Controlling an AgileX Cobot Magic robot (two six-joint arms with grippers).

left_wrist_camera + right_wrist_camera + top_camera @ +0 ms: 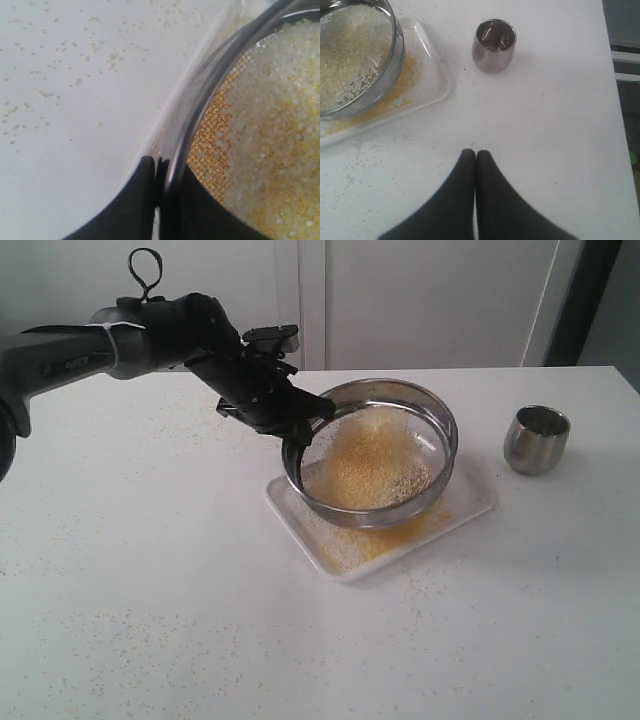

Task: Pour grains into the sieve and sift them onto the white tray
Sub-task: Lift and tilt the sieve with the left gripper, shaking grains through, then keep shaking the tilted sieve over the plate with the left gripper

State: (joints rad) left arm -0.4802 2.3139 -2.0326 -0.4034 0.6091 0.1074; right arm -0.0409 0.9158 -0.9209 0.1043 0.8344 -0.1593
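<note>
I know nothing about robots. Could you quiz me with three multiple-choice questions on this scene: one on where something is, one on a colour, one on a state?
1. Where is the steel cup relative to the white tray? A on it; B on the table beside it; C underneath it.
2. What colour are the grains lying on the tray? A green; B black; C golden-yellow.
3. How is the right gripper? A shut, holding nothing; B wide open; C shut on a spoon.
Answers: 1 B, the cup stands upright on the tabletop, clear of the tray's rim. 2 C, a yellow layer covers the tray floor. 3 A, its jaws meet with nothing between them.
</note>
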